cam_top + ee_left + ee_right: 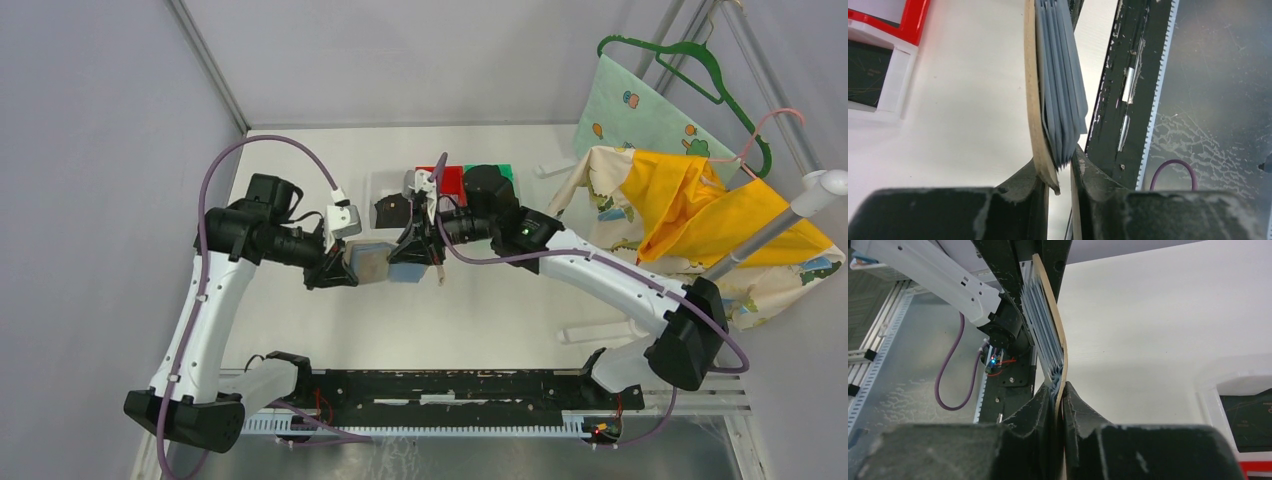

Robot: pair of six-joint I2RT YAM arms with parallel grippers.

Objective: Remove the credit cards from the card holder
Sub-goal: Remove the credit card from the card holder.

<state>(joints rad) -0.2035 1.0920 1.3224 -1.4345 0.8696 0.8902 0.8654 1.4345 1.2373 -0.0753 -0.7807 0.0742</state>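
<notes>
Both grippers hold the card holder (pixel 377 262) up above the table, between them. In the left wrist view its beige cover (pixel 1033 100) and fanned grey-blue sleeves (pixel 1060 75) stand on edge. My left gripper (pixel 1060 172) is shut on its lower end (pixel 348 268). My right gripper (pixel 1060 390) is shut on the other end of the cover (pixel 1058 330) and sleeves (pixel 410 252). Any cards inside the sleeves are hidden. Several dark credit cards lie in the white bin (pixel 378 185); they also show in the left wrist view (pixel 868 72) and in the right wrist view (pixel 1248 415).
A red bin (pixel 453 180) and a green bin (pixel 503 172) stand beside the white one at the back. A rack with yellow and patterned cloths (pixel 700 215) and a green hanger (pixel 690 60) fills the right side. A black rail (pixel 450 385) runs along the near edge.
</notes>
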